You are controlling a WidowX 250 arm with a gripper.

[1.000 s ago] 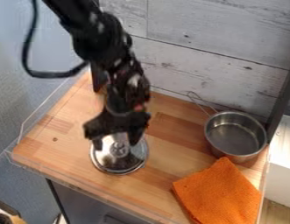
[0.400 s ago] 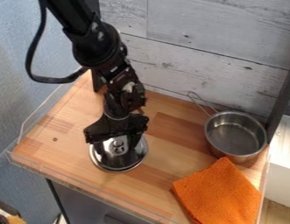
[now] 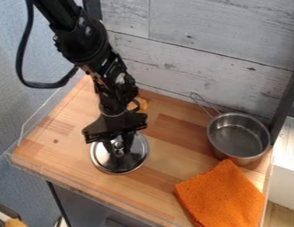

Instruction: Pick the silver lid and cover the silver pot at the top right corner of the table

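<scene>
The black gripper (image 3: pixel 118 145) hangs over the left-centre of the wooden table, its two fingers close in on either side of the lid's knob, shut on it. The round silver lid (image 3: pixel 136 160) is below the gripper, near the table's front left; its upper part is partly hidden by the fingers. I cannot tell whether it touches the tabletop. At the right side, by the back wall, stands the silver pot (image 3: pixel 239 135), uncovered, with its wire handle pointing to the upper left.
An orange cloth (image 3: pixel 223 195) lies in front of the pot at the table's right front. A whitewashed plank wall (image 3: pixel 214 31) rises behind the wooden table (image 3: pixel 60 153). Clear low edging runs along the left and front, and a white box (image 3: pixel 286 164) stands beyond the right edge.
The gripper's fingers have drawn together from a wider stance onto the knob. The upper arm has shifted a little to the left, while the lid has barely moved.
</scene>
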